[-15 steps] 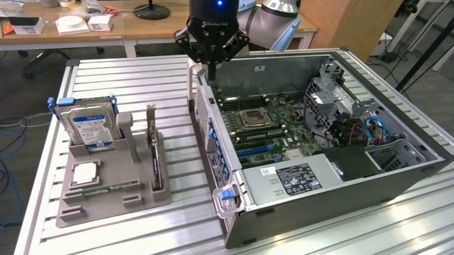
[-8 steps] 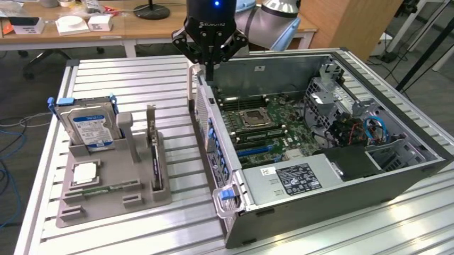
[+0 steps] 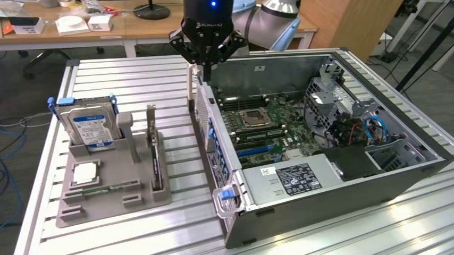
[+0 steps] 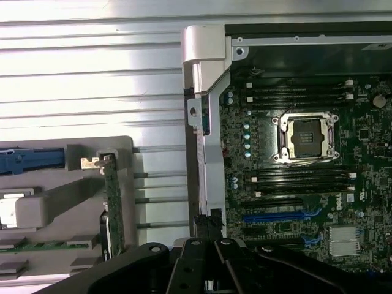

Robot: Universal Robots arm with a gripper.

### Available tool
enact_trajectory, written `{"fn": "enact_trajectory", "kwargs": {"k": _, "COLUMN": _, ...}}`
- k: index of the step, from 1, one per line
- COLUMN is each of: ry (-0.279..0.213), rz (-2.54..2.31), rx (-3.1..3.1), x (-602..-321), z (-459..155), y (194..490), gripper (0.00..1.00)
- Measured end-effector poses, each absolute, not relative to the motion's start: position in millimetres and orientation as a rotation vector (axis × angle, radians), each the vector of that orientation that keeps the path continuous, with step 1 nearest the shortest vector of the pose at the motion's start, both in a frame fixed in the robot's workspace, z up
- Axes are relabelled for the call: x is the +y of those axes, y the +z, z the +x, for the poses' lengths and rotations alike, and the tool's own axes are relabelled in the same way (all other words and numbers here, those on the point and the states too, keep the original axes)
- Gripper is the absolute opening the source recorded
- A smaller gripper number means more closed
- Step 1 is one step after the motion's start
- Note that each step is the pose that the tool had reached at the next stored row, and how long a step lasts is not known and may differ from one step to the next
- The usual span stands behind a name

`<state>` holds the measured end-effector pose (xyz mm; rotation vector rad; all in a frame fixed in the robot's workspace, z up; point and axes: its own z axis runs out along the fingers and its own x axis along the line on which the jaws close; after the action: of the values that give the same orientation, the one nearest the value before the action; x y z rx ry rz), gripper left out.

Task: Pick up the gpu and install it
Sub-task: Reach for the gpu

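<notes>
Although the task was to lift the gpu [image 3: 155, 159] and seat it, the gripper [image 3: 203, 66] hung over the rear edge of the open computer case [image 3: 319, 207]. It was well apart from the card, and its jaws were drawn together on nothing.

We found the gpu [image 4: 113, 202] standing on its long edge in a slot of the grey holder [image 3: 114, 206] on the tabletop [image 3: 127, 74]. Its silver bracket [image 3: 150, 114] rose at the far end. We judged that this stance left the upper edge free for a pinch from above.

The hard drive [image 3: 89, 125] stood upright in the same holder, on the side away from the case, so it did not crowd the card.

The case lay on its side with the panel off, which turned the motherboard [image 3: 262, 122] face up. That, we judged, let a card come straight down into the blue expansion slot [image 4: 278, 216]. The slot sat bare, so nothing had yet been installed.
</notes>
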<state>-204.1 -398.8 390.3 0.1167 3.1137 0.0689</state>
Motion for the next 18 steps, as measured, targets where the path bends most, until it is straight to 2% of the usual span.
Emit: {"fn": "enact_trajectory", "kwargs": {"k": 18, "ry": 0.069, "rz": 0.117, "rx": 3.114, "x": -399, "z": -215, "y": 389, "gripper": 0.11}}
